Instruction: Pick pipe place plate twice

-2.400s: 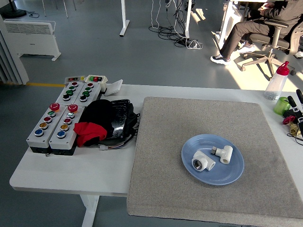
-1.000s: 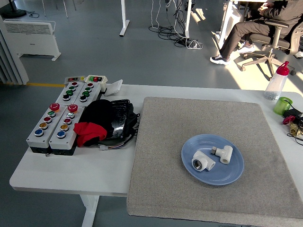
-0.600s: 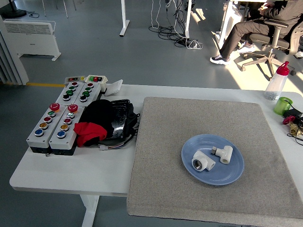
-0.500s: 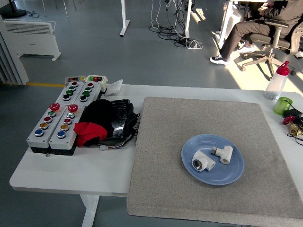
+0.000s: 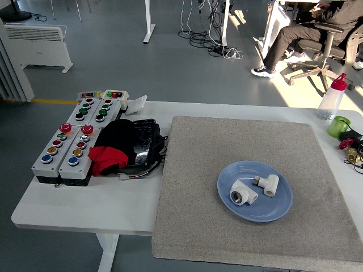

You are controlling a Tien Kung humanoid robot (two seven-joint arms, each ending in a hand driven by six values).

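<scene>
Neither robot hand shows in our view right now, so we cannot tell if the fingers are apart or together.

We see two white pipe pieces lying on the blue plate point(image 5: 282, 211). The plate sits on the grey mat point(image 5: 227, 147), toward the near right part of the white table point(image 5: 85, 207). The pipe elbow point(image 5: 243, 192) lies on the left side of the plate, with its round open end facing us. The small pipe tee point(image 5: 267, 183) lies just beside it on the right. We think they do not touch, but the gap is small.

We think both pieces are hard plastic. They look light and stiff, and they should not break if they bump. Their skin looks smooth, so they could slip or roll away from a pinch. We would hold the elbow across its thick body, and the tee across its long straight part.

With both pieces on the plate, we think the job looks done.

On the left of the table are grey button boxes point(image 5: 68, 144) and a black and red bundle point(image 5: 122, 146). At the far right are a spray bottle point(image 5: 331, 97) and a green cup point(image 5: 338, 126).

Compared with a little over two seconds ago, something black at the far right edge, near the green cup, is gone. The plate and both pipes lie just where they did.
</scene>
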